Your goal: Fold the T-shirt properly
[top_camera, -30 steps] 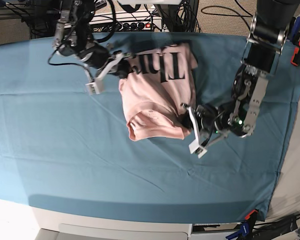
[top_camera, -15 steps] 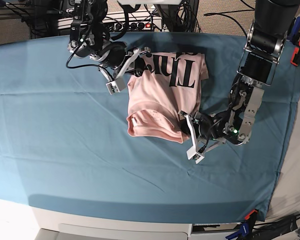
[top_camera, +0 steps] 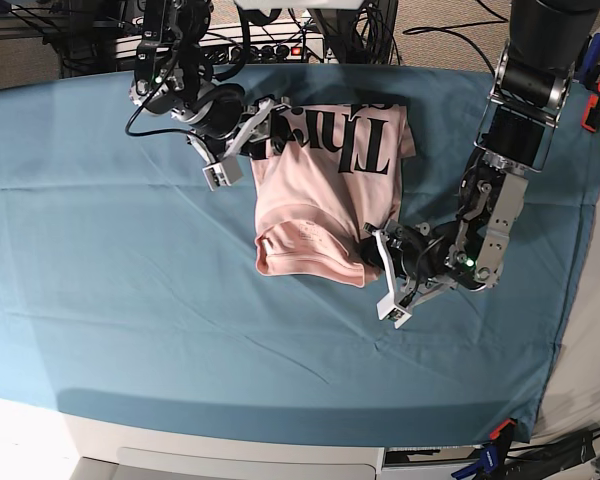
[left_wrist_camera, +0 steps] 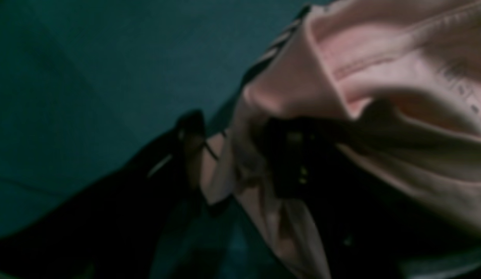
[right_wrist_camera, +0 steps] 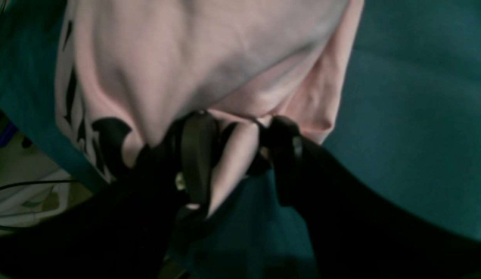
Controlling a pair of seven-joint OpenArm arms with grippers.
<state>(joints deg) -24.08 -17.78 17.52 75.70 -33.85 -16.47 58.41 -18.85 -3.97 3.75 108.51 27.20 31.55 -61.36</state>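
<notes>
Base view — folded T-shirt (top_camera: 325, 195), left gripper (top_camera: 385, 272) and right gripper (top_camera: 248, 143) at its edges

The T-shirt (top_camera: 325, 205) is showing as soft matt pink cloth, creasing at its folds, with flat black print (top_camera: 345, 140) toward the table's far edge. The table cloth (top_camera: 130, 300) is lying as matt teal fabric — faintly wrinkling. The gripper fingers (top_camera: 388, 275) are looking like black hard plastic — smooth, slightly glossy.
</notes>
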